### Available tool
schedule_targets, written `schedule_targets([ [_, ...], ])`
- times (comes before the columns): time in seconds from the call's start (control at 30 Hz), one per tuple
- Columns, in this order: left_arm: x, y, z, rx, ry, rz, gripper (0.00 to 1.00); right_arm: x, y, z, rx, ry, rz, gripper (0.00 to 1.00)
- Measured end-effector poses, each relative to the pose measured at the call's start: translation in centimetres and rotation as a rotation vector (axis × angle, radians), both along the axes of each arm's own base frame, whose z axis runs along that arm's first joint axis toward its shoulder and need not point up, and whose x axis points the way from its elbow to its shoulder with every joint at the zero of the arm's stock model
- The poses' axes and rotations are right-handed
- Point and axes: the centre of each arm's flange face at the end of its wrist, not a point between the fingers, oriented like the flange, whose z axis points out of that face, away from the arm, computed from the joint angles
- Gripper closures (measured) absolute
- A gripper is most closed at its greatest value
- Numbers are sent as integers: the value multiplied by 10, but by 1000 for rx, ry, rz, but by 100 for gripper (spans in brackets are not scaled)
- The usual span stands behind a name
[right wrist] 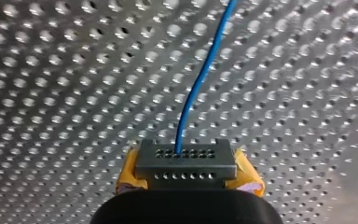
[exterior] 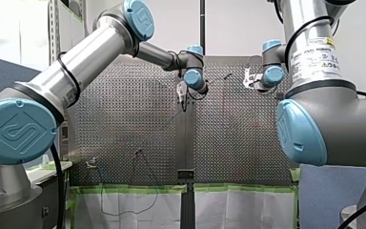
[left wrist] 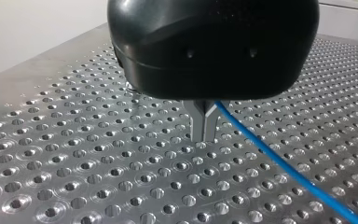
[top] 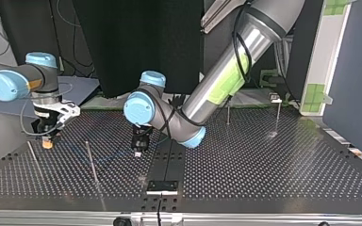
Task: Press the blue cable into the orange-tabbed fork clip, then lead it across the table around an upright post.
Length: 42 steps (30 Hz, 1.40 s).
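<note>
Perforated table [exterior: 124, 133] is being viewed from behind and above the arms in the front view, and from across it, low, in the top view. Both wrist views are being taken close over it. Blue cable [left wrist: 279, 161] is being shared between them, running to 5 o'clock in the left and 12 o'clock in the right.

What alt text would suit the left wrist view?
My left arm's black claw is pinched shut on the blue cable, just above the perforated table. From the claw the cable slants away, low over the holes.
</note>
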Motion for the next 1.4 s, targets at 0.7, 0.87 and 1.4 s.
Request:
schedule_targets([
  [0.7, 1, 2, 0, 32, -7, 19, 43, -3, -9, -50, -6, -31, -14, 100],
  [0.87, 1, 4, -1, 54, -10, 32, 14, -10, -17, -53, -29, -39, -27, 100],
  [1.4, -10, -14, 42, 74, -22, -102, 0, -28, -31, -62, -61, -44, -61, 100],
])
